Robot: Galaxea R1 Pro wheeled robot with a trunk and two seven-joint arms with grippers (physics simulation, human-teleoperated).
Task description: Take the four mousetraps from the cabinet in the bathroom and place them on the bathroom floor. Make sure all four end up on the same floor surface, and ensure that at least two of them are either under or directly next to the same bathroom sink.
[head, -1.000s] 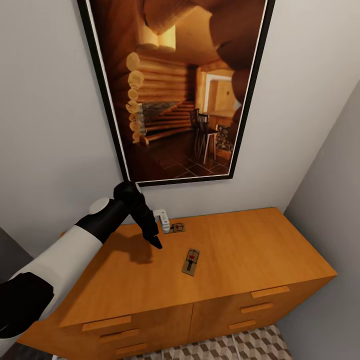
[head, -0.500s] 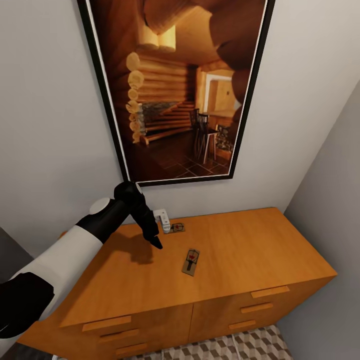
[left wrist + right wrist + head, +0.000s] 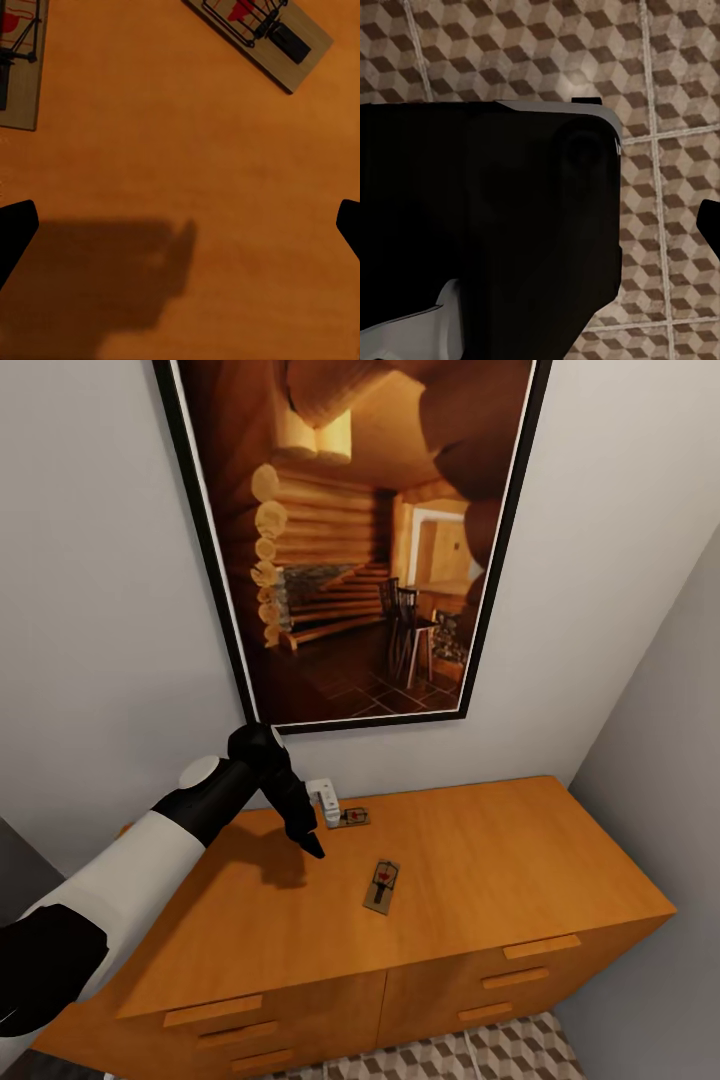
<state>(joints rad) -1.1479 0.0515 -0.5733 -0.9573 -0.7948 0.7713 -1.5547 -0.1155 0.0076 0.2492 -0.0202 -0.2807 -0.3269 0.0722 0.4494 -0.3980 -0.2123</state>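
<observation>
Two mousetraps lie on the flat top of the orange-brown cabinet [image 3: 480,860]. One mousetrap [image 3: 382,885] sits near the middle of the top, the other mousetrap [image 3: 352,816] close to the wall. My left gripper [image 3: 311,847] hangs just above the cabinet top, left of both traps. In the left wrist view that gripper [image 3: 180,225] is open and empty over bare wood, with one trap [image 3: 262,34] and the other trap [image 3: 16,64] beyond its fingertips [image 3: 15,232]. My right gripper [image 3: 540,225] points down at the cube-patterned bathroom floor [image 3: 675,90]; one fingertip [image 3: 709,223] shows far out at the edge.
A large framed picture of a log cabin interior [image 3: 360,540] hangs on the wall above the cabinet. The small white piece beside the far trap is part of my left gripper. A grey side wall [image 3: 660,760] closes in on the right. Drawer handles [image 3: 540,945] face me.
</observation>
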